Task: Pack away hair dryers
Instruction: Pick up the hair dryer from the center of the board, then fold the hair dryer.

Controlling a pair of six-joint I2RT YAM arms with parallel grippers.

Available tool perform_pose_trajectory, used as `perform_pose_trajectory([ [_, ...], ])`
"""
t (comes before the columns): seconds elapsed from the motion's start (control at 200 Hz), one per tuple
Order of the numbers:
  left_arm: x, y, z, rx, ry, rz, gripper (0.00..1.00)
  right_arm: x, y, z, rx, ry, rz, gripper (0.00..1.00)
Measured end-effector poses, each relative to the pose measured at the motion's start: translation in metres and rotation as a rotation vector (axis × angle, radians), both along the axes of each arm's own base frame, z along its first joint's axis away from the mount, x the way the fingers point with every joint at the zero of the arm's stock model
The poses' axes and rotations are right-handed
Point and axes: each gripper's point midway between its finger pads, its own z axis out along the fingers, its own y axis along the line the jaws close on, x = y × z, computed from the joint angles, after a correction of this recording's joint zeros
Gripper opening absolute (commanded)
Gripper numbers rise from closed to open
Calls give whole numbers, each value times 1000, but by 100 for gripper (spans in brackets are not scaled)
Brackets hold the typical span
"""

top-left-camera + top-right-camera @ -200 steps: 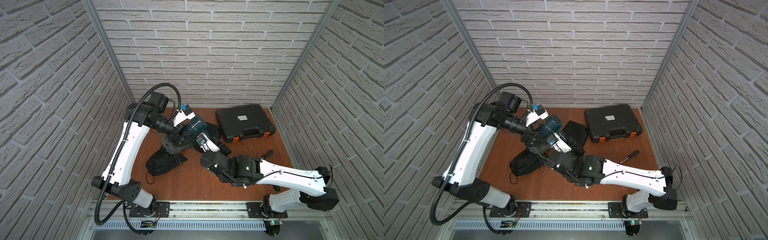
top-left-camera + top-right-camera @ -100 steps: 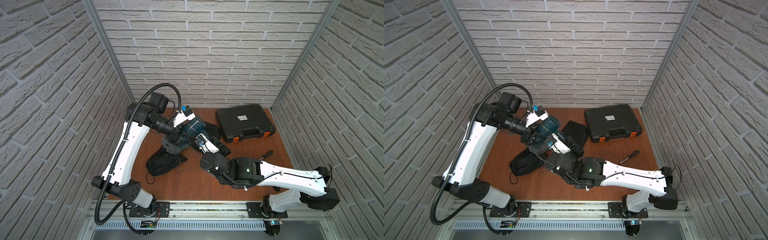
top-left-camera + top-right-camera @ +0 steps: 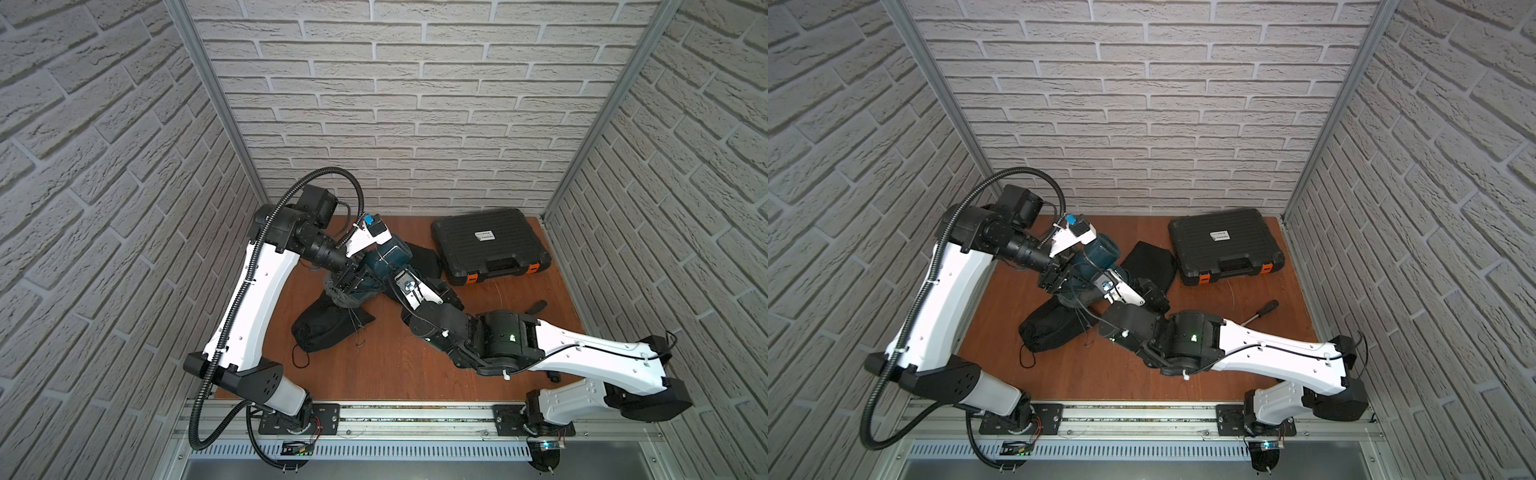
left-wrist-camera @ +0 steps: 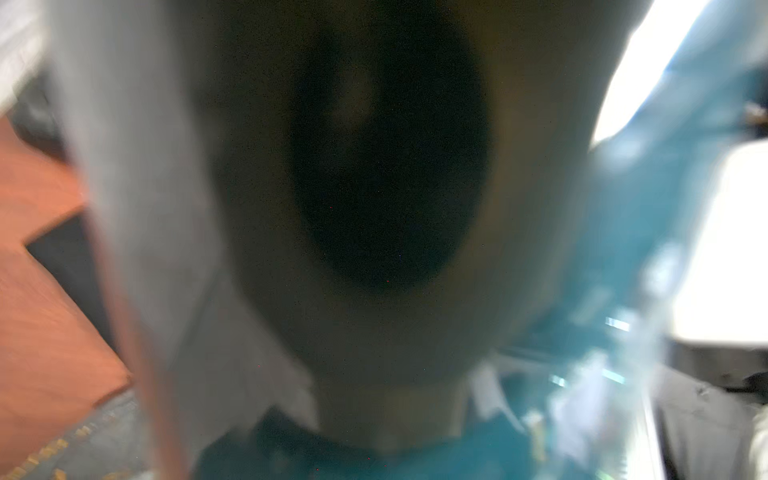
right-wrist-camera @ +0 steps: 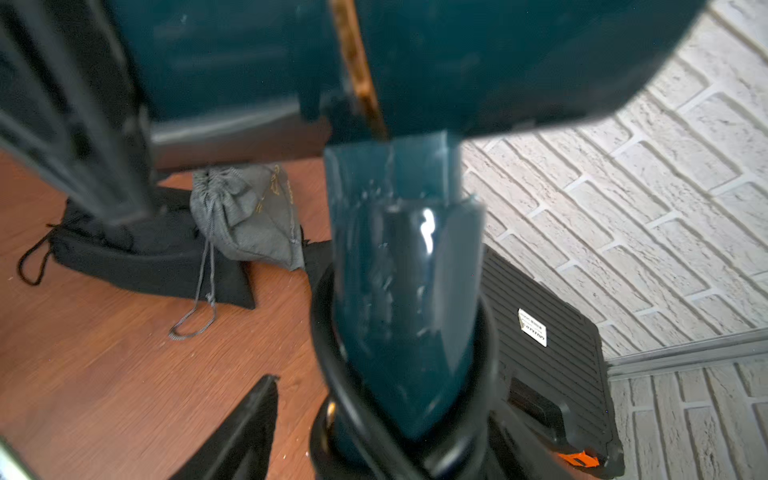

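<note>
Your left arm arches in from left, right arm low from front-right. Left gripper (image 3: 353,282), right gripper (image 3: 395,276) meet at teal hair dryer (image 3: 388,255), raised mid-table; handle axis points at right gripper. Left claw holds the dryer; right claw's hold: cannot tell.

Teal hair dryer (image 3: 390,255), black case (image 3: 490,245), wooden table (image 3: 395,370)
</note>
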Motion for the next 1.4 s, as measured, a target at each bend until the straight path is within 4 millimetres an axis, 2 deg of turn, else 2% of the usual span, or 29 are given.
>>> perform_pose_trajectory([
  [0.145,-4,-3,3,-9,-42,-45,0,-11,-17,-5,59,126,31,76],
  [0.4,-17,-15,1,1,-83,-130,0,-29,-48,-2,248,342,119,73],
  [0.515,-17,-14,0,8,-88,-134,0,-36,-48,3,312,405,170,72],
  [0.705,-18,-15,0,8,-94,-143,0,-43,-38,2,357,471,237,70],
  [0.945,-19,-16,1,2,-95,-148,0,-40,-21,-3,384,524,289,51],
  [1.11,-20,-17,2,-7,-92,-153,0,-41,-11,-6,391,530,343,21],
  [1.165,-20,-16,2,-6,-92,-151,0,-40,-11,-6,399,532,348,3],
  [1.4,-17,-12,0,-9,-24,-93,0,-36,-4,-5,468,518,363,3],
])
